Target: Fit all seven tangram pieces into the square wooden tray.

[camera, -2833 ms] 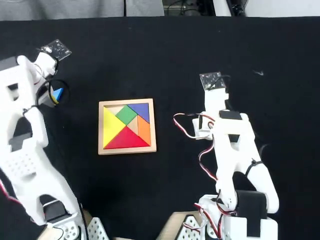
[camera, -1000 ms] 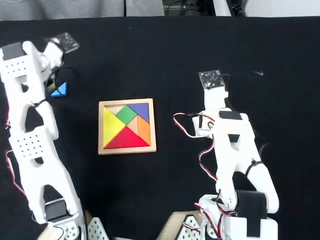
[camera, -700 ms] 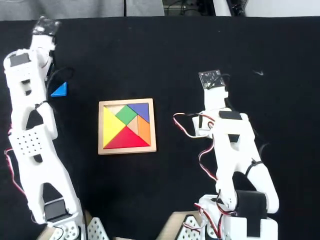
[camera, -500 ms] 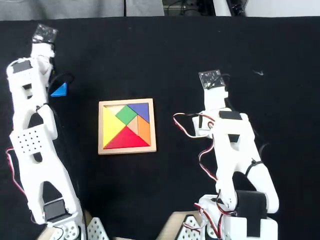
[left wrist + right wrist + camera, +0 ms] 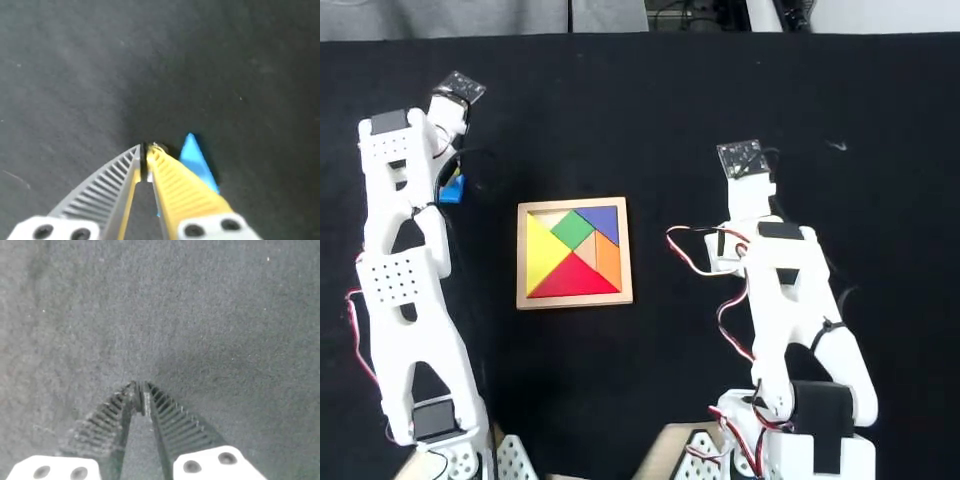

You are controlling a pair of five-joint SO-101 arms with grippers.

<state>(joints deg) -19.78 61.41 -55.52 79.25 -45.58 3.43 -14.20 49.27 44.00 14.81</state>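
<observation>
The square wooden tray [image 5: 574, 301] lies at the table's middle and holds yellow [image 5: 542, 255], red [image 5: 575, 279], green [image 5: 573, 229], dark blue [image 5: 602, 218] and orange [image 5: 608, 260] pieces; bare wood shows at its far left corner and its centre. A light blue triangle [image 5: 451, 190] lies on the black cloth left of the tray, partly hidden by the left arm. My left gripper [image 5: 145, 148] is shut, its tips down on the cloth, with the blue triangle [image 5: 196, 161] right beside its yellow finger [image 5: 175, 182], not between the fingers. My right gripper [image 5: 138, 385] is shut on nothing, over bare cloth right of the tray.
Black cloth [image 5: 650, 110] covers the whole table. The right arm [image 5: 782, 290] stands between the tray and the table's right side, with red and white cables [image 5: 695, 255] looping toward the tray. Both arm bases sit at the near edge.
The left arm swung away toward the far left, then came back down beside the blue triangle, which now lies slightly nearer the tray. The right arm has kept still.
</observation>
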